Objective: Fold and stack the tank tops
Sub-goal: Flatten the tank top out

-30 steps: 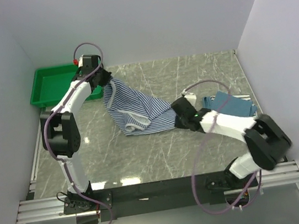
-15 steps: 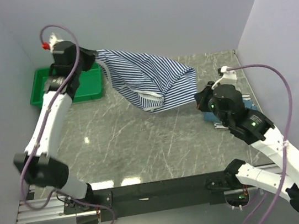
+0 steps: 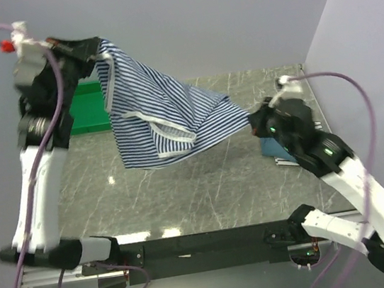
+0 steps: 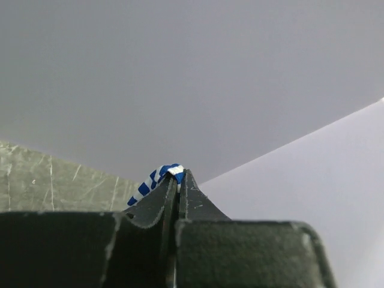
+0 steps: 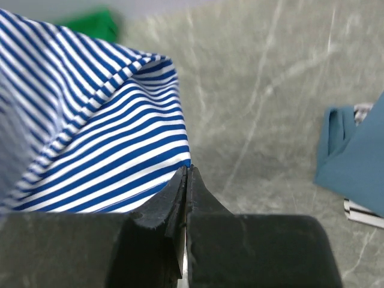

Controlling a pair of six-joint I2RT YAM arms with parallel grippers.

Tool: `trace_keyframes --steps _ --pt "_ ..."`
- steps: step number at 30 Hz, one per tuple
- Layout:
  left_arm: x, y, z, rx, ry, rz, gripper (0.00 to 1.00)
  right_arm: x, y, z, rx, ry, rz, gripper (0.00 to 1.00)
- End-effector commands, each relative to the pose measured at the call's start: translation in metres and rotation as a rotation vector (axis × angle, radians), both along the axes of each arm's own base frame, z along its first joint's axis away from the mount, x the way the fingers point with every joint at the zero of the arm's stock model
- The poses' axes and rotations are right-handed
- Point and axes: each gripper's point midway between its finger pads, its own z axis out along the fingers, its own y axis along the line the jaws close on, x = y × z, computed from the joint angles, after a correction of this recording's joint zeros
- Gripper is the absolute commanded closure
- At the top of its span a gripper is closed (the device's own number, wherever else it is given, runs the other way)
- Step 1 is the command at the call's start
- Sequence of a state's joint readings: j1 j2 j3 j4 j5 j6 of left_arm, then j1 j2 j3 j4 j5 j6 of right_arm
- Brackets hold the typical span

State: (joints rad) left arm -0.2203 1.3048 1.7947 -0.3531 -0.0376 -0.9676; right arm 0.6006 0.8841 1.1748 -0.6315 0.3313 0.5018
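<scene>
The blue-and-white striped tank top is found suspended in the air above the table. A second ago it lay crumpled on the marbled surface between the arms. It is now stretched between the two grippers. Its long axis runs from high at the far left down to the right, so the left end is held well above the right, and the lower edge sags between them. The cloth is soft and thin and marked with narrow stripes. A looped opening edged in white trim hangs near the middle.

The left gripper is clamped on a bunched corner of the striped cloth and is raised far above its earlier position beside the green tray. The right gripper is pinched tight on the opposite edge and is also lifted off the table. A teal-blue tank top is noted lying flat on the table beneath the right arm, in the same place as before.
</scene>
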Motion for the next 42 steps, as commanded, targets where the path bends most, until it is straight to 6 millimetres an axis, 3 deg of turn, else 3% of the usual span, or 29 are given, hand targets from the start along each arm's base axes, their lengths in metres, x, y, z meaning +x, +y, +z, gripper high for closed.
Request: trace_keyframes --steps 1,2,3,4,6,8,9,10,12,14,15,16,17,18,19,20,25,27,31,37,42 --pt "0.114 -0.038 -0.148 0.024 0.361 -0.154 0.95 0.037 0.01 -0.067 -0.089 0.198 0.023 1.0" --pt "0.129 -0.044 -0.17 0.028 0.409 -0.186 0.86 0.039 0.017 -0.088 -0.081 0.259 0.065 1.0" --pt "0.139 -0.05 -0.182 0.037 0.449 -0.208 0.69 0.049 0.017 -0.104 -0.083 0.294 0.059 1.0" --pt "0.161 -0.054 -0.23 0.06 0.549 -0.218 0.63 0.048 0.018 -0.122 -0.091 0.333 0.068 1.0" --pt "0.168 -0.057 -0.257 0.076 0.613 -0.233 0.51 0.052 0.026 -0.136 -0.081 0.348 0.09 1.0" --pt "0.166 -0.054 -0.265 0.08 0.606 -0.218 0.42 0.048 0.025 -0.162 -0.099 0.402 0.093 1.0" --pt "0.163 -0.052 -0.283 0.078 0.604 -0.21 0.36 0.048 0.027 -0.168 -0.096 0.407 0.097 1.0" --pt "0.154 -0.049 -0.265 0.073 0.557 -0.197 0.34 0.044 0.026 -0.183 -0.105 0.436 0.101 1.0" --pt "0.142 -0.046 -0.278 0.085 0.583 -0.188 0.3 0.044 0.027 -0.193 -0.103 0.453 0.103 1.0" --pt "0.127 -0.041 -0.276 0.133 0.593 -0.162 0.29 0.04 0.027 -0.206 -0.107 0.478 0.104 1.0" --pt "0.116 -0.046 -0.29 0.157 0.625 -0.166 0.29 0.04 0.026 -0.208 -0.104 0.48 0.099 1.0" --pt "0.105 -0.044 -0.283 0.182 0.61 -0.152 0.3 0.037 0.025 -0.212 -0.107 0.487 0.097 1.0" --pt "0.095 -0.042 -0.292 0.212 0.636 -0.112 0.33 0.037 0.023 -0.213 -0.109 0.489 0.09 1.0" --pt "0.081 -0.039 -0.318 0.234 0.697 -0.093 0.39 0.037 0.022 -0.214 -0.112 0.491 0.084 1.0" --pt "0.07 -0.036 -0.32 0.245 0.698 -0.091 0.41 0.037 0.021 -0.215 -0.119 0.489 0.079 1.0" --pt "0.056 -0.031 -0.349 0.272 0.754 -0.07 0.44 0.037 0.02 -0.216 -0.117 0.491 0.072 1.0" --pt "0.026 -0.019 -0.405 0.407 0.876 -0.061 0.54 0.037 0.02 -0.21 -0.11 0.479 0.073 1.0" --pt "0.015 -0.026 -0.425 0.435 0.912 -0.105 0.54 0.038 0.019 -0.208 -0.114 0.475 0.068 1.0" --pt "0.008 -0.028 -0.461 0.495 0.979 -0.127 0.52 0.038 0.019 -0.208 -0.112 0.475 0.073 1.0" --pt "0.01 -0.039 -0.479 0.485 0.984 -0.176 0.54 0.035 0.021 -0.211 -0.106 0.48 0.089 1.0" --pt "0.009 -0.033 -0.495 0.509 1.034 -0.137 0.61 0.034 0.02 -0.212 -0.097 0.476 0.094 1.0"
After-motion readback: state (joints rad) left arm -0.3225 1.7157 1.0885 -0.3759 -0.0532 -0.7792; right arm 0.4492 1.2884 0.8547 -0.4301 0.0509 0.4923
